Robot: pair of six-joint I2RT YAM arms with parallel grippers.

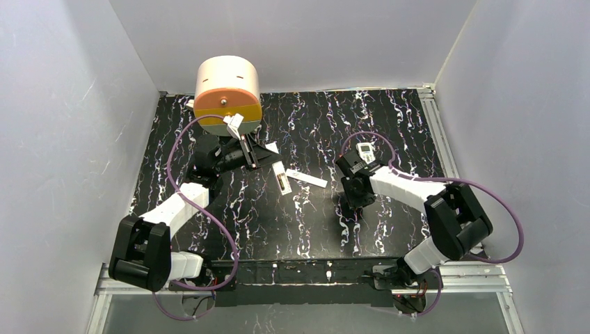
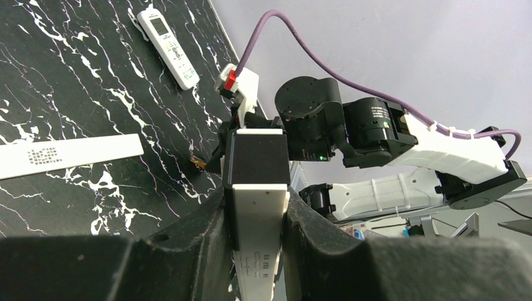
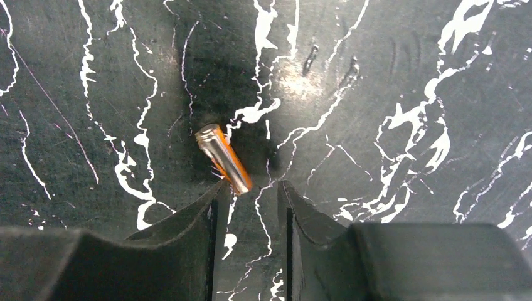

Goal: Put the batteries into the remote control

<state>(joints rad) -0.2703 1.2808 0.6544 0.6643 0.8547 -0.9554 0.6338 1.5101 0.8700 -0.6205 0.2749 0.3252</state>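
Glossy marbled table (image 3: 408, 75), shiny orange battery (image 3: 224, 158), white plastic remote control (image 2: 168, 47)

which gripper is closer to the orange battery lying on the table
Right. The right gripper is just over the battery, its end beside one of the fingers. The left gripper is across the table, shut on a white object.

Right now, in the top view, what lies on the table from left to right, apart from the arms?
From the left: drum → bar → remote.
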